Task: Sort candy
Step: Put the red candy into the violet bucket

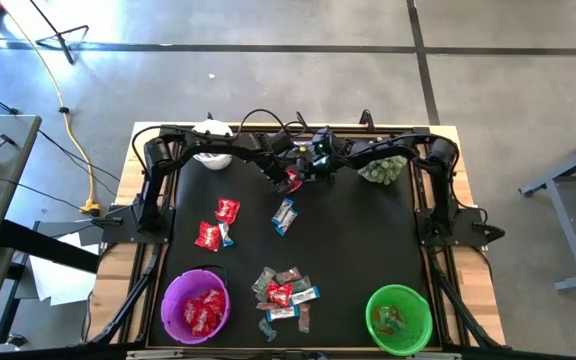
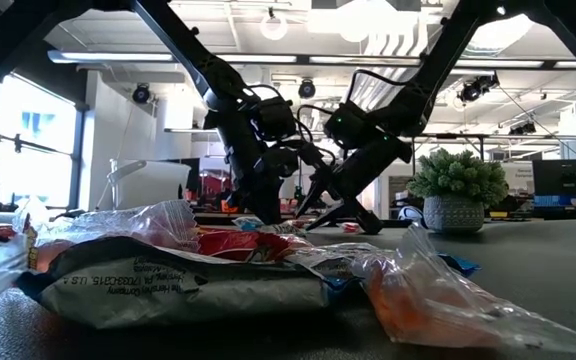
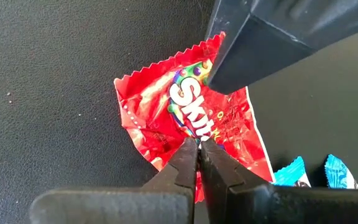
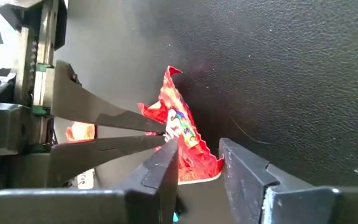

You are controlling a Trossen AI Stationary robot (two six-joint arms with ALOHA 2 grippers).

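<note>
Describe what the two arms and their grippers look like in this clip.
Both are dark, near-black jointed arms with loose black cables looping off them near the wrists. The left gripper has two slim, tapering dark fingers. The right gripper has broader, flat-faced dark fingers. A small green light glows on the right arm's wrist.

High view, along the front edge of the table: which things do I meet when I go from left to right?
purple bowl with red packets → loose pile of candy → green bowl with a few sweets
</note>
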